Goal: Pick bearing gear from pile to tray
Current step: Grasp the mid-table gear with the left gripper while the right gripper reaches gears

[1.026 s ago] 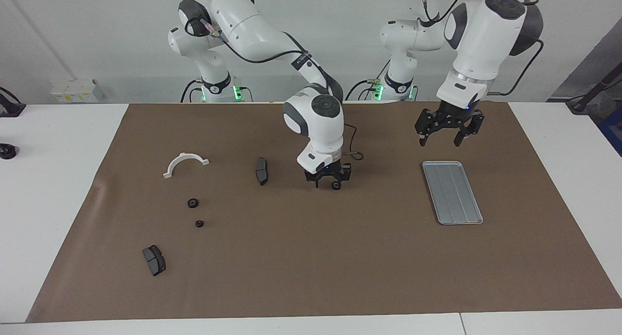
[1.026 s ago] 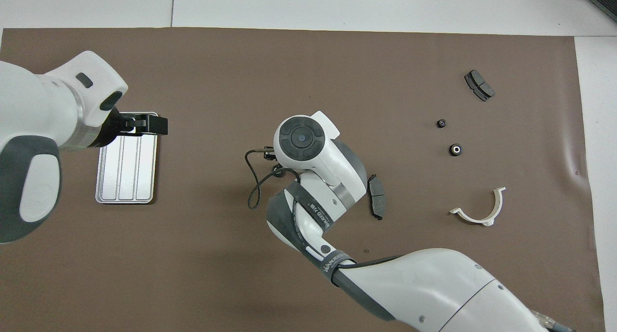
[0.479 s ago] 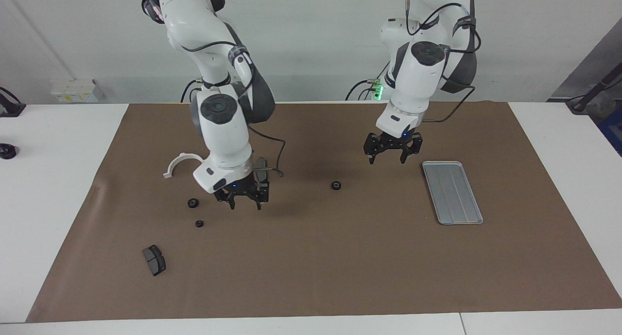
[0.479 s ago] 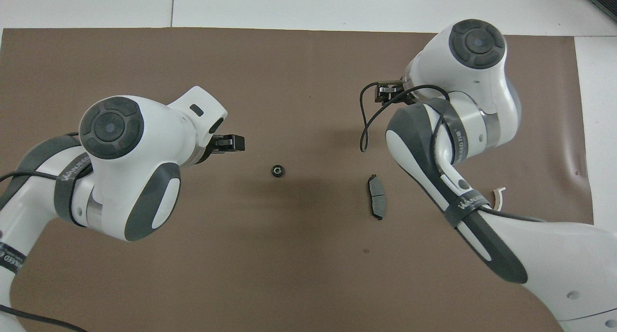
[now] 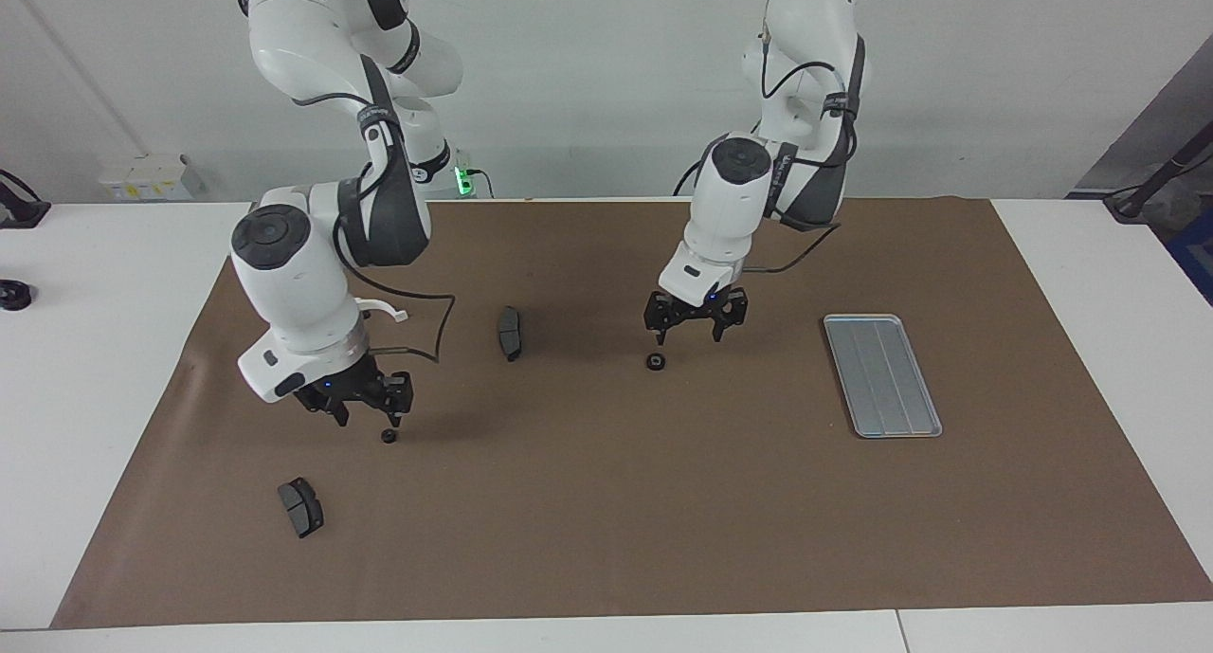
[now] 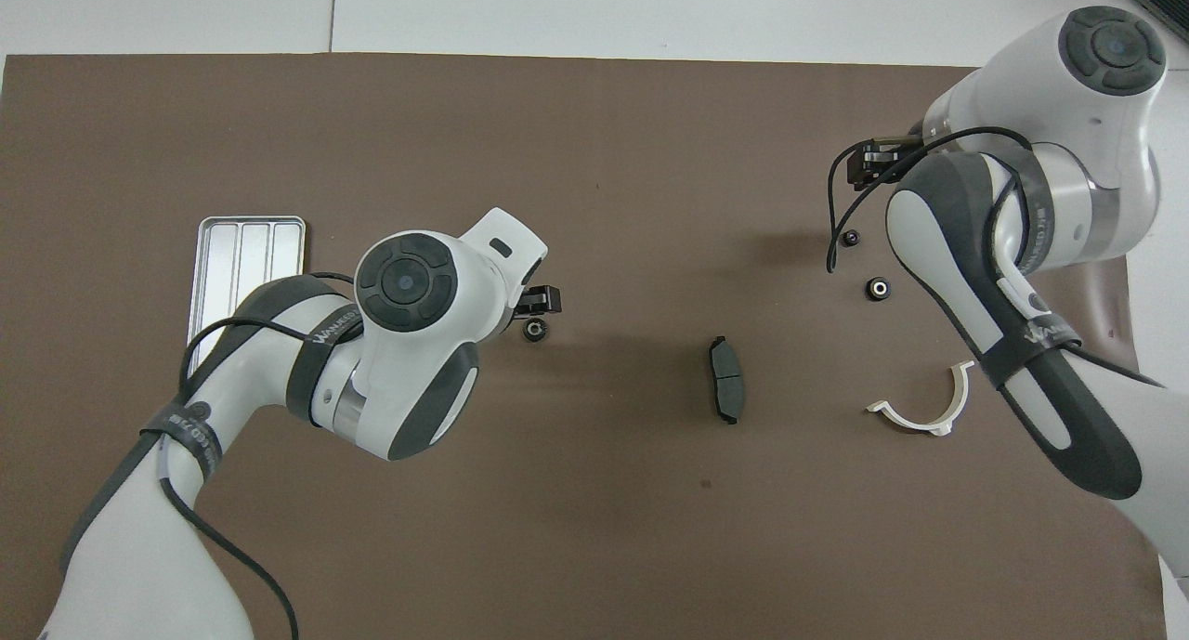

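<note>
While the left gripper point(image 5: 695, 323), fingers spread and empty, hangs over a small gear point(image 5: 654, 361), a slip is risked; the right gripper point(image 5: 360, 408), partly open, is poised over another gear point(image 5: 388, 436).

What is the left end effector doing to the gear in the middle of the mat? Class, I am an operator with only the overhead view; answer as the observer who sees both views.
Observer: In the facing view the left end effector hangs open above the gear, not touching it.
Operator: The right arm covers part of my picture. Is anything under it?
Observer: Yes, a brake pad lies on the brown mat there.
Operator: And the right end effector?
Observer: The right end effector is open and raised, close by a smaller gear.
</note>
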You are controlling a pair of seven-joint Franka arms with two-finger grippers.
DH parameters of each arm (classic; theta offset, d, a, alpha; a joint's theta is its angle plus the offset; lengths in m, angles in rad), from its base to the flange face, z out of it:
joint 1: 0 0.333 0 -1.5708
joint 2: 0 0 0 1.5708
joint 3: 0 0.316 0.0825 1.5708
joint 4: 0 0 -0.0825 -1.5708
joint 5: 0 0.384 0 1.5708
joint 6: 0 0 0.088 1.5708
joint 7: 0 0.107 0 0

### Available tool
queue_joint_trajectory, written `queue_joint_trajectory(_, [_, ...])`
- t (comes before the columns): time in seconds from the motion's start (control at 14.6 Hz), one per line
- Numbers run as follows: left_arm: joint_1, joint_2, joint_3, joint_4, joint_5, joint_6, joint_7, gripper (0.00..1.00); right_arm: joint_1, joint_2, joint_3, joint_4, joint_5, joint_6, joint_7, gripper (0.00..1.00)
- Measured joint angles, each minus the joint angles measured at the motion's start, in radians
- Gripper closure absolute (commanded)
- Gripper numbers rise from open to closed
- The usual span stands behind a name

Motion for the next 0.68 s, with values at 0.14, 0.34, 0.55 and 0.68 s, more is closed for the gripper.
queue_joint_trajectory(0.14, [-0.027,0.047,0.0,0.001,0.012,0.033,-0.034,0.0,-0.041,-0.003,0.001,-0.036,0.001,0.009,-0.064,0.26])
queue_joint_trajectory(0.34, [-0.047,0.091,0.001,0.002,0.022,0.066,-0.058,0.0,-0.067,-0.018,0.002,-0.148,0.004,0.1,-0.096,0.27])
queue_joint_trajectory(0.55, [-0.051,0.1,0.002,0.002,0.025,0.069,-0.058,0.19,-0.063,-0.027,0.011,-0.251,0.017,0.164,-0.096,0.28])
queue_joint_trajectory(0.68, [-0.057,0.104,0.002,0.001,0.035,0.069,-0.058,0.24,-0.063,-0.033,0.012,-0.291,0.018,0.179,-0.096,0.3])
